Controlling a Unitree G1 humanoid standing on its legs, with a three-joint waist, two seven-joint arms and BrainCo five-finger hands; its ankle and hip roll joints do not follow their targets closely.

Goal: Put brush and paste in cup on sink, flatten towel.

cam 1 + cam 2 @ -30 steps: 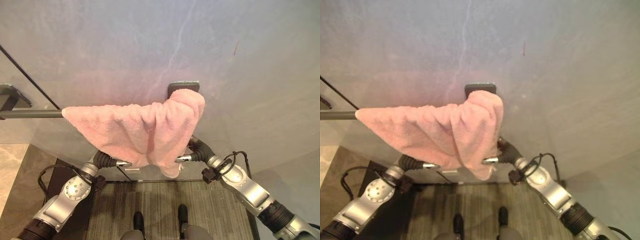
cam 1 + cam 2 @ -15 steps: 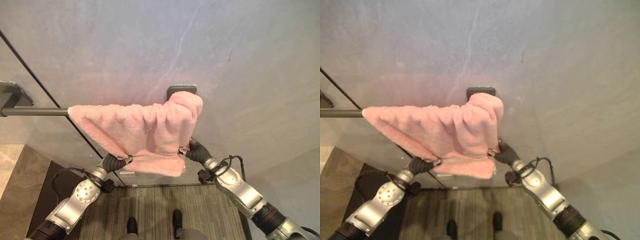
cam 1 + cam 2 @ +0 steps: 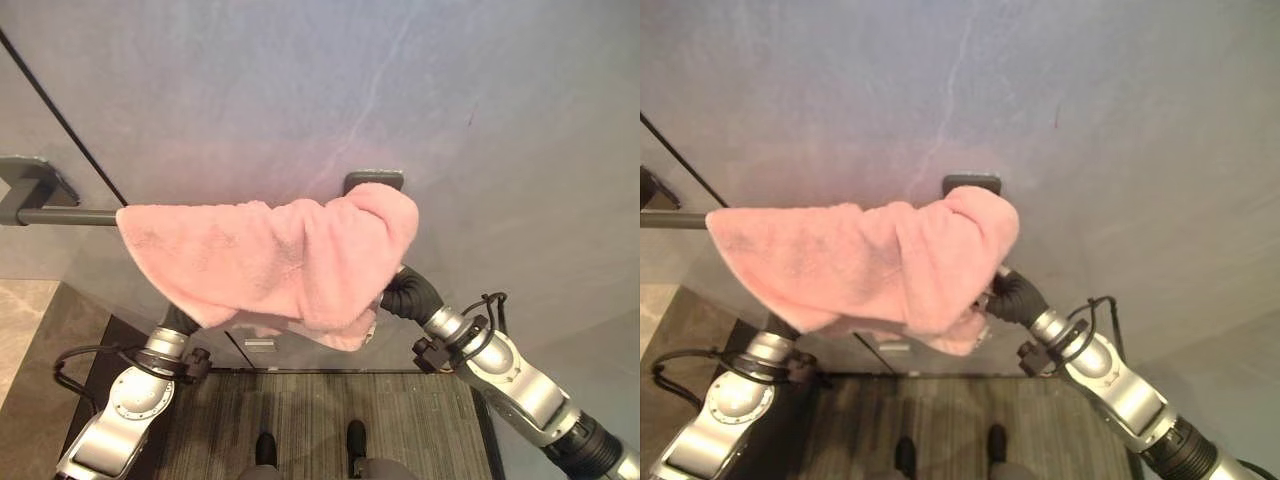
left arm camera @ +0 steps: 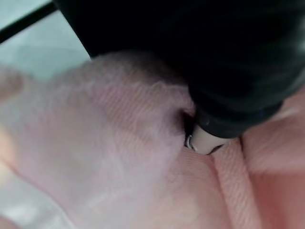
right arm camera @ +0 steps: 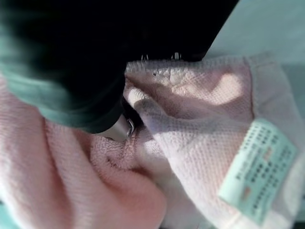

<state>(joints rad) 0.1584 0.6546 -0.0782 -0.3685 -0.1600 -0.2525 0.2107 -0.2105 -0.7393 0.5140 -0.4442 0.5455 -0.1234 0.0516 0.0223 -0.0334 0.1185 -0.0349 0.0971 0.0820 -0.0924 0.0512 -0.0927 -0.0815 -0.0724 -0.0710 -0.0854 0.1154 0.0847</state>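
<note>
Both sets of fingers are buried in the pink towel (image 3: 265, 260), and both pinch it. Left hand (image 3: 181, 320) reaches up under its lower left edge, right hand (image 3: 405, 296) under its bunched right end. Towel hangs crumpled over a grey rail (image 3: 60, 216) on the wall (image 3: 300, 90).
</note>
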